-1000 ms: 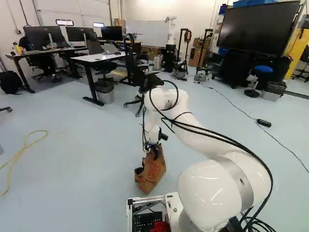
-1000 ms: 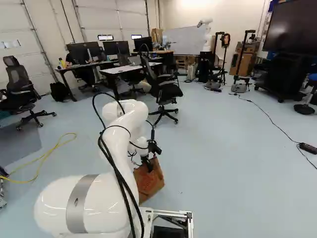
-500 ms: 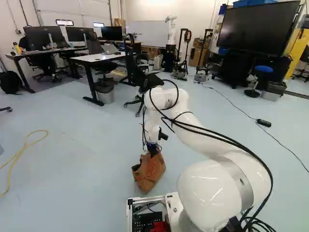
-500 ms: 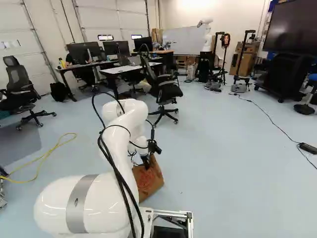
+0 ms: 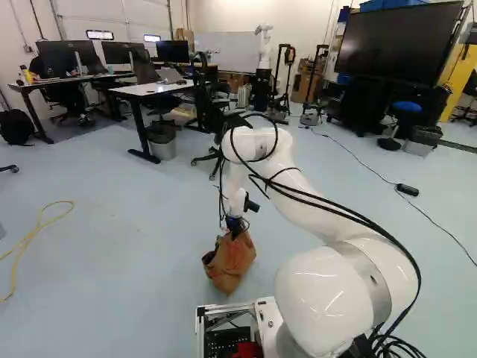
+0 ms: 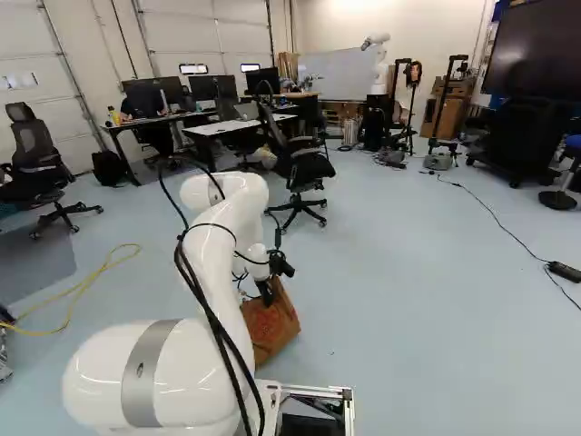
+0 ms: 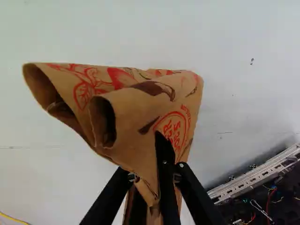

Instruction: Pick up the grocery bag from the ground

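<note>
Brown paper grocery bag point(image 7: 136, 112) at the base's point(image 5: 267, 312) twelve o'clock, crumpled top pinched in your end effector point(image 7: 150, 163); you're likely lifting, so raise straight up, gently.

The inside of the grocery bag point(image 7: 133, 105) is lost in shadow, the white arm point(image 6: 218, 263) hides part of it in the right base view, whose edge cuts off the big screen point(image 6: 536, 54), and the left base view crops the yellow cable point(image 5: 30, 236)
</note>
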